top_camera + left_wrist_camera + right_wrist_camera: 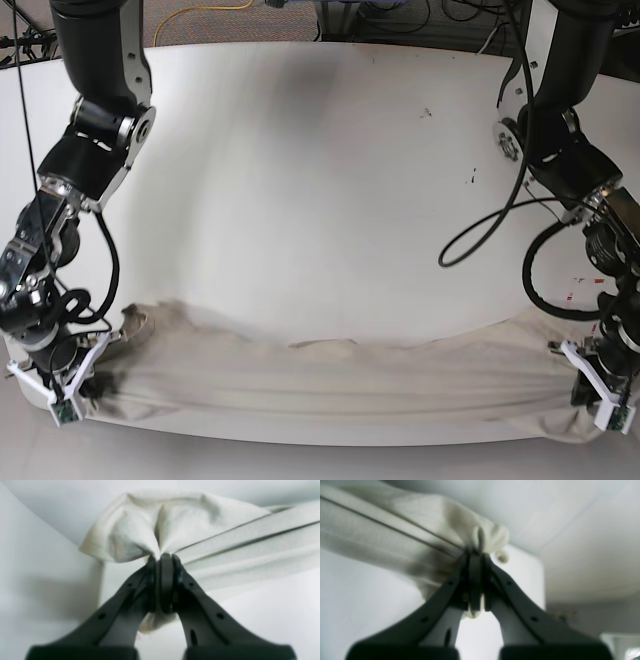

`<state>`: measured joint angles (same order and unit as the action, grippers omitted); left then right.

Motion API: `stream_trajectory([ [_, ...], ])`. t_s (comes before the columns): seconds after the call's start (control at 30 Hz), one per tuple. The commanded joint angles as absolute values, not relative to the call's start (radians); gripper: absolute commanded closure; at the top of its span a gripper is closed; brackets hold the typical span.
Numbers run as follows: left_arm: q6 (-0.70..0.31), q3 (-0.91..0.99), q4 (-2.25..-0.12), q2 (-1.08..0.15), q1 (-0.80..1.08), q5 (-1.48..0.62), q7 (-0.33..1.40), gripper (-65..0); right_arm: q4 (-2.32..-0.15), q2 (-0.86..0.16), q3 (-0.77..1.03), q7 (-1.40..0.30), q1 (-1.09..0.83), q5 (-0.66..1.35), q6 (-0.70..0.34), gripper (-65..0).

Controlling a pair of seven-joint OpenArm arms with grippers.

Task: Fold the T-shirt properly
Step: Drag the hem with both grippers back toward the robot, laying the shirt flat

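Fingers clamped tight on bunched cloth, the left gripper (163,556) and right gripper (475,553) each pinch one end of the T-shirt (330,385), stretched in a taut band along the near edge of the white table (320,180), whose broad surface behind lies bare.

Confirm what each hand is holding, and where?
Both hold the T-shirt: left hand and right hand each pinch a bunched opposite end, cloth stretched between them.
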<state>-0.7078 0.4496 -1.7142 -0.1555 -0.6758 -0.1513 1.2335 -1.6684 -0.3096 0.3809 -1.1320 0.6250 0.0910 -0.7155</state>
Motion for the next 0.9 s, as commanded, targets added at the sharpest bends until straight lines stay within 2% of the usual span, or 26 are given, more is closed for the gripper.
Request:
stream_trajectory([
  [0.0, -0.698, 0.455, -1.727, -0.176, -0.633, -0.11, 1.221, 0.0, -1.705, -0.315, 0.43, -1.122, 0.573, 0.044, -0.698, 0.0],
  [0.33, -0.698, 0.45, -1.807, -0.171, -0.259, -0.107, 1.05, 0.0, -1.719, -0.225, 0.547, -1.036, 0.318, 0.044, -0.698, 0.0],
  [0.63, -0.698, 0.453, -1.808, -0.177, -0.088, -0.108, 1.044, 0.0, -1.721, -0.2, 0.582, -1.035, 0.194, 0.044, -0.698, 0.0],
  [0.87, -0.698, 0.455, -1.808, -0.193, 0.002, -0.104, 1.044, 0.0, -1.814, -0.17, 0.582, -1.038, 0.082, 0.044, -0.698, 0.0],
])
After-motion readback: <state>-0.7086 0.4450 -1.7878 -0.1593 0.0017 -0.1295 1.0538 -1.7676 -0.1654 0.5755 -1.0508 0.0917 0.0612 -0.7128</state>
